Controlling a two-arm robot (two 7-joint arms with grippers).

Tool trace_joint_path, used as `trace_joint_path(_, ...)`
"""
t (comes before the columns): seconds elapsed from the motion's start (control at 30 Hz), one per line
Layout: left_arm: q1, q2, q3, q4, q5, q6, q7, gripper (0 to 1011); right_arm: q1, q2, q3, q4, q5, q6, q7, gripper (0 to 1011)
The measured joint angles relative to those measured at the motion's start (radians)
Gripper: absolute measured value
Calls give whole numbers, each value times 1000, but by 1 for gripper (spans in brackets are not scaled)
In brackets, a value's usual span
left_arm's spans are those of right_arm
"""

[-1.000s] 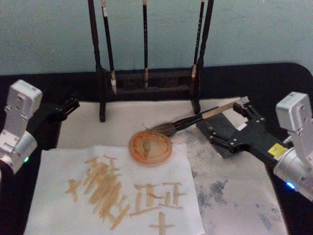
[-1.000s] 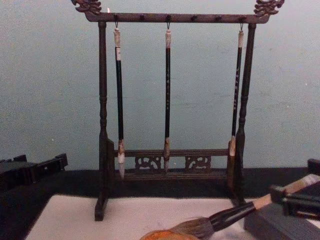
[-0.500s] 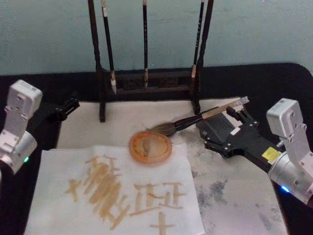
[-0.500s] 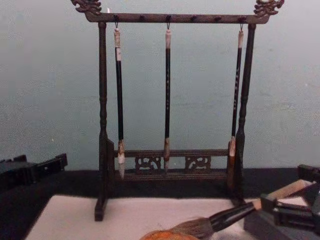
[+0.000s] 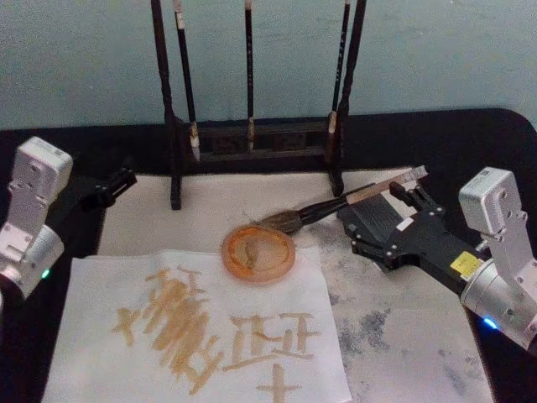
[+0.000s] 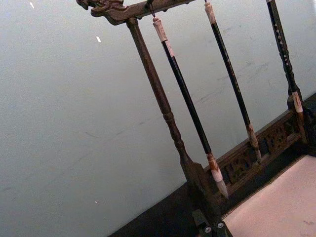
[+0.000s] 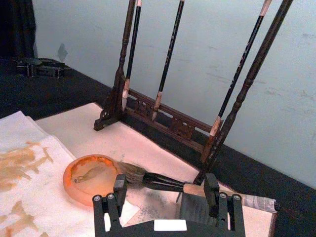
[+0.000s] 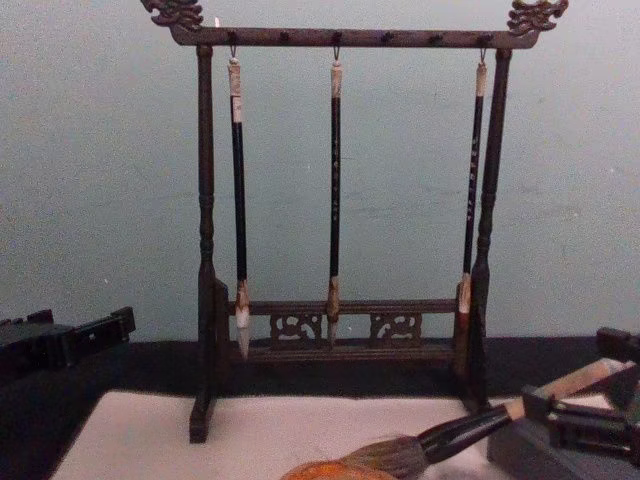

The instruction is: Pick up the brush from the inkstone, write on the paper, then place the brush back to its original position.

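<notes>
The brush (image 5: 336,205) is laid slantwise with its tuft at the orange dish (image 5: 258,253) and its handle across the dark inkstone (image 5: 369,220), beyond the marked paper (image 5: 101,369). The right gripper (image 5: 401,217) is held spread just beside the handle, with nothing pinched. The left gripper (image 5: 116,183) is parked at the table's left edge; its fingers cannot be told.

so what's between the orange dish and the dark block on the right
The brush spans that stretch: tuft at the orange dish, handle resting over the dark block, clearest in the head view.

Brown brush strokes on the paper (image 5: 201,336) cannot be read.
</notes>
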Motion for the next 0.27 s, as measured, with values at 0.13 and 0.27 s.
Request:
trace_joint_path(0.13,0,0,0,0,0,0,0,1000,0,0,0,0,1,0,0,1006)
trace_joint_path(0.27,0,0,0,0,0,0,0,1002,0,0,0,0,1,1,-1,1006)
